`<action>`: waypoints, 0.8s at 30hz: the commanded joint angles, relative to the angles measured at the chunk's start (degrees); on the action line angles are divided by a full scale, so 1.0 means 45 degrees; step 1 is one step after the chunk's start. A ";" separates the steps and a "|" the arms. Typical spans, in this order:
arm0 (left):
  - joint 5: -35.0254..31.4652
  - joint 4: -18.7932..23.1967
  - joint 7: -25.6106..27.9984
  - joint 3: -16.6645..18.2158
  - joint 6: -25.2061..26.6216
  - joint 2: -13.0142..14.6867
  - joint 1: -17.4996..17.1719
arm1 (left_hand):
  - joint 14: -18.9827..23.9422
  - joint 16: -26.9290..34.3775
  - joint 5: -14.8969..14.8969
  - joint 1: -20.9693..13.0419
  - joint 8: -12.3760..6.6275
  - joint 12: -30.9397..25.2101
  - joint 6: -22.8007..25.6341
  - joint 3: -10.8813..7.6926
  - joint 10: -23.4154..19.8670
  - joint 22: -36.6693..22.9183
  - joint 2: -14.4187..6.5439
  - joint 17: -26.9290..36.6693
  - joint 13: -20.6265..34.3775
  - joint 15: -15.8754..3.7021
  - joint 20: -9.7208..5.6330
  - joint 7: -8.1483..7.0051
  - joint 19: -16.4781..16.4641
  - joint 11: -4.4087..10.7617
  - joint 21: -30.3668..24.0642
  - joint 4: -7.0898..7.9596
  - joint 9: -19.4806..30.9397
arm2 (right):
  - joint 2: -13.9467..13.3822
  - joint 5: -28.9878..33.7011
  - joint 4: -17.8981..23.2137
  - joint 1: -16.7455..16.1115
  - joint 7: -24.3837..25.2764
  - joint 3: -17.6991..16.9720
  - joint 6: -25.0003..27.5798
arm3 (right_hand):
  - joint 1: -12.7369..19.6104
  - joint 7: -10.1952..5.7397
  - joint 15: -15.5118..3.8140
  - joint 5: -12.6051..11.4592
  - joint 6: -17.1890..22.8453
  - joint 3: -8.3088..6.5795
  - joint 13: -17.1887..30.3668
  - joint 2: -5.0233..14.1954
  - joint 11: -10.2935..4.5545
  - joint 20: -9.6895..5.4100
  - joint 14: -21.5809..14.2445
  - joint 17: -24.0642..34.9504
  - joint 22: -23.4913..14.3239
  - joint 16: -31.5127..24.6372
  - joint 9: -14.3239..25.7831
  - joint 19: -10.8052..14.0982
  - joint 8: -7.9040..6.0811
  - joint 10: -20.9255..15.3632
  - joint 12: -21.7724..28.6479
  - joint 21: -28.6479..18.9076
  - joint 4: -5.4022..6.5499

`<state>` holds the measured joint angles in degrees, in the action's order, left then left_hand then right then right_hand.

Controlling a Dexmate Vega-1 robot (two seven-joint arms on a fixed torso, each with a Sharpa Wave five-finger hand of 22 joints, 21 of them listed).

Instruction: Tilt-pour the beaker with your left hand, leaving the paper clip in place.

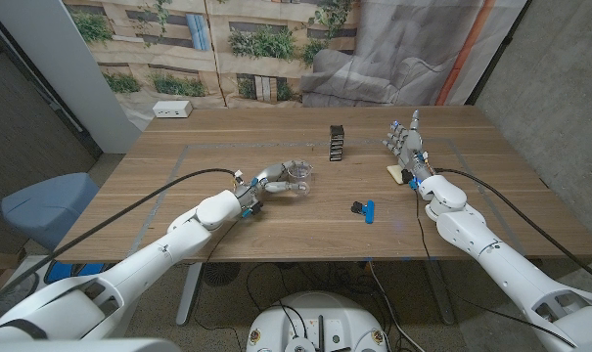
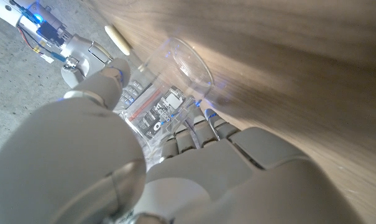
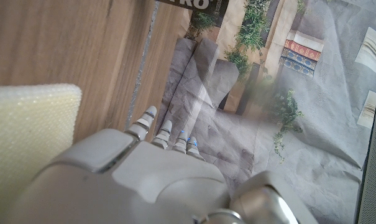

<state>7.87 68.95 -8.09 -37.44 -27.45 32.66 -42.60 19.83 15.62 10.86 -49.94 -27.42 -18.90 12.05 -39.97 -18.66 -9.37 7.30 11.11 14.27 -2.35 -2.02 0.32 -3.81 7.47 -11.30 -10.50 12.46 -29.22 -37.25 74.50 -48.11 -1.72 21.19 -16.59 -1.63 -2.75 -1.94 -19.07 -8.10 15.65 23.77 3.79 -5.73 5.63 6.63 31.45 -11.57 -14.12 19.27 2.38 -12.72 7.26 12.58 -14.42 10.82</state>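
Beaker upright, between left robot hand's open fingers over wooden table (right robot hand spread).

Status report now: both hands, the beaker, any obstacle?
Left hand open around beaker, upright. Right hand open, beside sponge. Clip apart, untouched.

My two arms are glossy white, built of rounded shell segments, and a black cable runs loose along the outside of each one toward the wrist. On my left hand I see pale grey finger segments with small blue marks near the tips, and coloured wires and a small lit blue spot at the exposed wrist electronics. My right hand has the same grey jointed fingers with blue-tipped ends on a smooth white back.
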 commanded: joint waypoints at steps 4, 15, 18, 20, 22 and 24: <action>-0.0327 -0.0274 0.1317 0.0129 -0.0077 -0.0368 -0.0282 | 0.1212 0.0709 0.0138 -0.0698 -0.0922 -0.0569 0.1011 0.0707 -0.1354 -0.0053 -0.0508 0.0370 0.0550 -0.1719 -0.0784 -0.0085 -0.0984 0.0270 -0.0112 0.0063 0.0275 | -0.0001 -0.0001 -0.0003 -0.0003 0.0001 0.0000 -0.0002 | 0.0083 -0.0010 -0.0273 -0.0077 -0.0070 0.0089 0.0063 0.1092 0.0035 0.0082 0.0046 0.0073 -0.0058 -0.0038 0.0019 0.0012 -0.0070 0.0117 0.0079 -0.0090 -0.0005; -0.0506 -0.0189 0.1857 0.0096 0.0252 -0.0507 -0.0329 | 0.2253 0.1708 0.0216 -0.1247 -0.1977 -0.1352 0.1914 0.1674 -0.2784 -0.0094 -0.1159 0.1035 0.1343 -0.2017 -0.0794 -0.0513 -0.2034 0.0533 -0.0211 0.0100 0.0629 | 0.0000 -0.0001 -0.0004 -0.0001 0.0001 0.0000 0.0000 | 0.0083 -0.0010 -0.0273 -0.0077 -0.0070 0.0089 0.0063 0.1092 0.0035 0.0082 0.0046 0.0073 -0.0058 -0.0038 0.0019 0.0012 -0.0070 0.0117 0.0079 -0.0090 -0.0005; -0.0569 -0.0135 0.1963 0.0082 0.0287 -0.0518 -0.0331 | 0.2460 0.1926 0.0230 -0.1388 -0.2208 -0.1550 0.2050 0.1884 -0.3063 -0.0103 -0.1279 0.1212 0.1540 -0.2105 -0.0802 -0.0499 -0.2260 0.0630 -0.0237 0.0088 0.0733 | -0.0001 -0.0001 -0.0002 -0.0002 0.0002 0.0000 0.0000 | 0.0083 -0.0010 -0.0273 -0.0077 -0.0070 0.0089 0.0063 0.1092 0.0035 0.0082 0.0046 0.0073 -0.0058 -0.0038 0.0019 0.0012 -0.0070 0.0117 0.0079 -0.0090 -0.0005; -0.0589 -0.0152 0.2062 0.0089 0.0200 -0.0563 -0.0338 | 0.2784 0.2204 0.0246 -0.1585 -0.2495 -0.1790 0.2247 0.2110 -0.3357 -0.0115 -0.1402 0.1428 0.1777 -0.2179 -0.0798 -0.0576 -0.2538 0.0694 -0.0281 0.0065 0.0857 | -0.0001 -0.0001 0.0000 -0.0002 0.0002 0.0000 0.0002 | 0.0083 -0.0010 -0.0273 -0.0077 -0.0070 0.0089 0.0063 0.1092 0.0035 0.0082 0.0046 0.0073 -0.0058 -0.0038 0.0019 0.0012 -0.0070 0.0117 0.0079 -0.0090 -0.0005; -0.0594 -0.0087 0.2106 0.0097 0.0181 -0.0561 -0.0356 | 0.2906 0.2356 0.0260 -0.1735 -0.2698 -0.1945 0.2375 0.2263 -0.3512 -0.0123 -0.1497 0.1590 0.1953 -0.2247 -0.0802 -0.0581 -0.2739 0.0761 -0.0313 0.0061 0.0948 | -0.0001 -0.0001 0.0000 -0.0003 0.0002 0.0000 0.0001 | 0.0083 -0.0010 -0.0273 -0.0077 -0.0070 0.0089 0.0063 0.1092 0.0035 0.0082 0.0046 0.0073 -0.0058 -0.0038 0.0019 0.0012 -0.0070 0.0117 0.0079 -0.0090 -0.0005; -0.0475 0.0118 0.2024 0.0126 0.0360 -0.0509 -0.0403 | 0.2994 0.2489 0.0269 -0.1881 -0.2867 -0.2077 0.2407 0.2427 -0.3605 -0.0127 -0.1554 0.1750 0.2132 -0.2306 -0.0816 -0.0631 -0.2886 0.0795 -0.0323 0.0051 0.1038 | -0.0001 0.0000 -0.0002 -0.0002 0.0002 0.0000 -0.0001 | 0.0083 -0.0010 -0.0273 -0.0077 -0.0070 0.0089 0.0063 0.1092 0.0035 0.0082 0.0046 0.0073 -0.0058 -0.0038 0.0019 0.0012 -0.0070 0.0117 0.0079 -0.0090 -0.0005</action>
<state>5.82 68.24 -0.44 -36.93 -26.79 30.61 -43.97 31.46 25.92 11.48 -54.07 -39.21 -27.48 21.78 -29.65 -30.70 -9.76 4.37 17.34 22.86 -1.98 -2.22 -2.63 -15.68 7.69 -12.30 -10.30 16.47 -29.22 -37.25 74.49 -48.12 -1.72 21.19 -16.59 -1.63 -2.75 -1.94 -19.07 -8.10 15.65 23.77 3.79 -5.73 5.63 6.63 31.45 -11.57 -14.12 19.26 2.38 -12.73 7.26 12.59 -14.42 10.82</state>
